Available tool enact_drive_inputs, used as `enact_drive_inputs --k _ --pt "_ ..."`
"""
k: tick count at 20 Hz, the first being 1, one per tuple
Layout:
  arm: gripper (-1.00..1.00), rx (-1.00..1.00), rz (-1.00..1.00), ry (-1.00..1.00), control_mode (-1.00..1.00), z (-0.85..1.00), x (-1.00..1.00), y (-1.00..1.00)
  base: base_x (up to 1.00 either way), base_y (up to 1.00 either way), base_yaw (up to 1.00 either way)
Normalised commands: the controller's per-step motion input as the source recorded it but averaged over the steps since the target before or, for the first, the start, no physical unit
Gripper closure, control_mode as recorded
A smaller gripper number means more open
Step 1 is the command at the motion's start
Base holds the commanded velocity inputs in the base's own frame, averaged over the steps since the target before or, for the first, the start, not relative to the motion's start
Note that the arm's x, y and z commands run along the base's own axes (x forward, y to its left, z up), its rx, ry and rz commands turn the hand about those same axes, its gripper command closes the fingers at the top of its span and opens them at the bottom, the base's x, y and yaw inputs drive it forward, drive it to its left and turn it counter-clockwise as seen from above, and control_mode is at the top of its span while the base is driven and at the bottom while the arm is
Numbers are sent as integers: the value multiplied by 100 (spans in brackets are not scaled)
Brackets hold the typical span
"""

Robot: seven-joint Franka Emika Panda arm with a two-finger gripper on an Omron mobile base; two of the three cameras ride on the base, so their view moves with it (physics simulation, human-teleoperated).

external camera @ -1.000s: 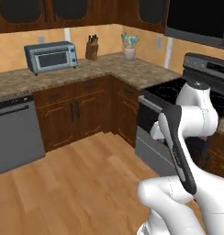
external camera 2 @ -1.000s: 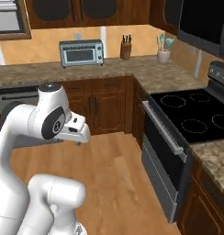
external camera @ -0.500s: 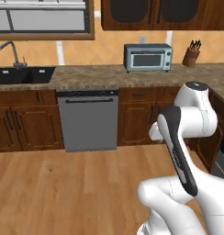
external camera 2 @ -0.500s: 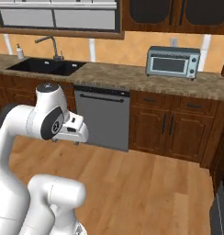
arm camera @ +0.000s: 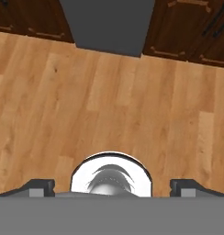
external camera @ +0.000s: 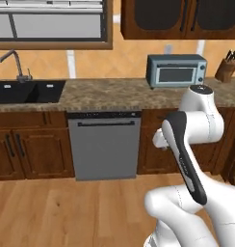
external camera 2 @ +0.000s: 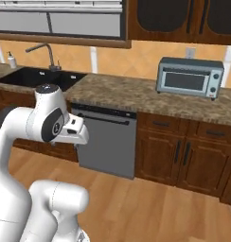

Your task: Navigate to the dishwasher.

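Left base view: behind arm, facing the counter run head-on; dishwasher (external camera: pixel 104 145) just left of centre, toaster oven (external camera: pixel 176 70) at 1 o'clock. Right base view: same wall from the other side, obliquely. Hand view: looks down on wood floor (arm camera: pixel 109 110), dishwasher foot at 12 o'clock.

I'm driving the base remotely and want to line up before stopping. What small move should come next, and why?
Probably roll the base straight forward a little. The flat grey metal dishwasher with the dark bar handle already sits roughly ahead between the two base views, under the speckled stone counter, but a stretch of bare wooden floor lies between it and the robot. The open gripper points down at that floor, holding nothing.
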Motion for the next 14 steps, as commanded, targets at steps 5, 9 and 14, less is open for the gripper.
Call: enact_drive_inputs --k 5,9,14 --pt "-100 0 0 0 100 0 0 0 100 50 -12" --pt "-100 0 0 0 100 0 0 0 100 63 -16" --pt "-100 0 0 0 100 0 0 0 98 49 -15"
